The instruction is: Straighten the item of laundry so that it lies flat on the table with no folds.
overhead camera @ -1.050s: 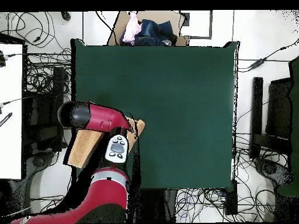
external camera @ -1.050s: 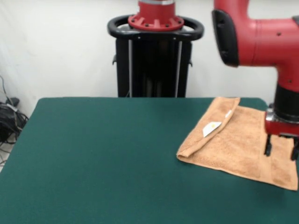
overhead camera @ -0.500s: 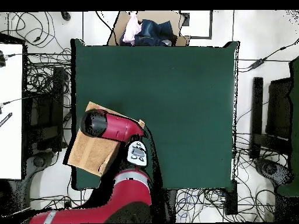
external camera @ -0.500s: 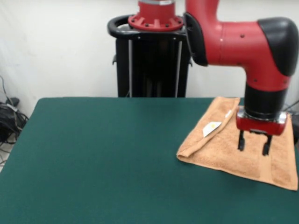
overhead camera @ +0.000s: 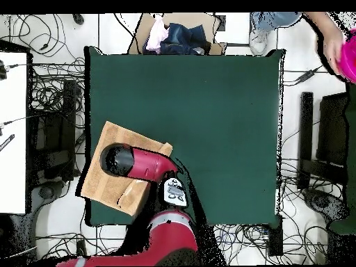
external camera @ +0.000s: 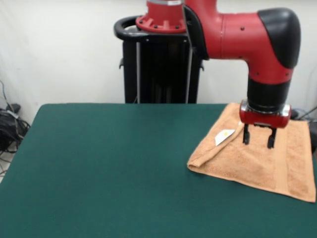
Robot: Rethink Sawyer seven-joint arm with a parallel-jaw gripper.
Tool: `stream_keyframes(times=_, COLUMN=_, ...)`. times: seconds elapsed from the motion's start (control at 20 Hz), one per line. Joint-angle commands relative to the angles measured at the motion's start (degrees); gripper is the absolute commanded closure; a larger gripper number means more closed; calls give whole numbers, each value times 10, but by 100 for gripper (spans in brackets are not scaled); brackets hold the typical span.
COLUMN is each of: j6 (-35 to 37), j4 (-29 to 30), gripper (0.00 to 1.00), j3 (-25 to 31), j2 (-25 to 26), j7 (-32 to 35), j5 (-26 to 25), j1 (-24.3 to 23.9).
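Note:
The item of laundry (external camera: pixel 257 163) is a peach-orange towel lying at the right side of the green table (external camera: pixel 99 163). Its left edge is folded over in a long roll, with a white label (external camera: pixel 224 136) showing on the fold. My gripper (external camera: pixel 258 141) hangs open over the towel's middle with nothing between its fingers, the tips close above the cloth. In the overhead view the towel (overhead camera: pixel 97 182) lies at the table's (overhead camera: pixel 222 125) lower left corner, reaching the table's edge. There the red arm (overhead camera: pixel 135 163) covers the towel's middle and hides the gripper.
A cardboard box (overhead camera: pixel 177 33) of clothes stands beyond the table's top edge in the overhead view. A person's leg (overhead camera: pixel 268 24) and arm (overhead camera: pixel 332 31) show at the top right, by something pink (overhead camera: pixel 350 59). Cables (external camera: pixel 9 124) lie beside the table.
The arm has swung from the towel's right edge to over its middle, and the gripper has sunk slightly. A person has come into the overhead view's top right corner. The towel has not moved.

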Motion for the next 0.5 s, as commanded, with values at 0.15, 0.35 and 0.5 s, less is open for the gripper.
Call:
stream_keyframes(times=0.15, j6=-89, j4=51, gripper=0, j3=70, j2=30, j7=65, j5=-54, j1=-15)
stream_keyframes(times=0.35, j6=-97, j4=55, gripper=0, j3=77, j2=35, j7=64, j5=-71, j1=-30)
stream_keyframes(times=0.5, j6=-96, j4=48, gripper=0, j3=79, j2=43, j7=50, j5=-86, j1=-48)
